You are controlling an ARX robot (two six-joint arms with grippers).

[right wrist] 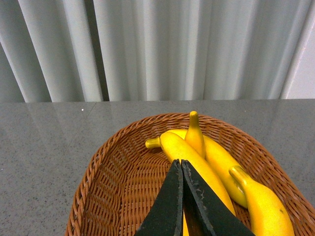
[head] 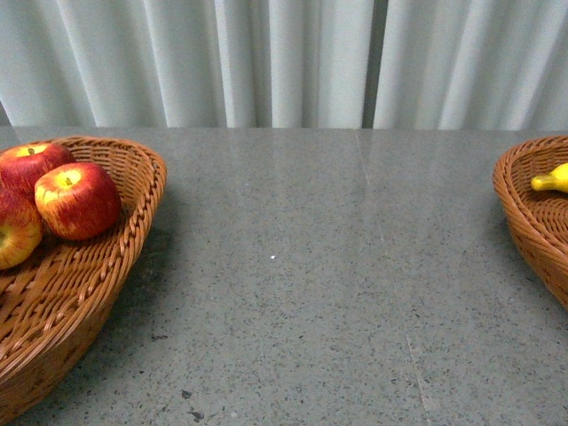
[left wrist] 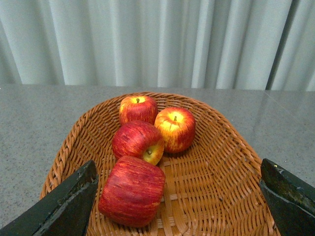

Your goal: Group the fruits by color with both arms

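Apples, glossy, rigid and likely slippery, best taken across the round middle, are seen in the left basket between spread-wide left fingers, while bananas lie in the right basket under right fingers pressed together, gripping nothing visible.

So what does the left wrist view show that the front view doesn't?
Only the left wrist view shows a fourth apple lying near the camera in the apple basket, and the left gripper with its jaws wide apart. Only the front view shows the banana basket's edge with a banana tip, and the bare table between the baskets. Both show the red apples, that basket, the grey table and the curtain.
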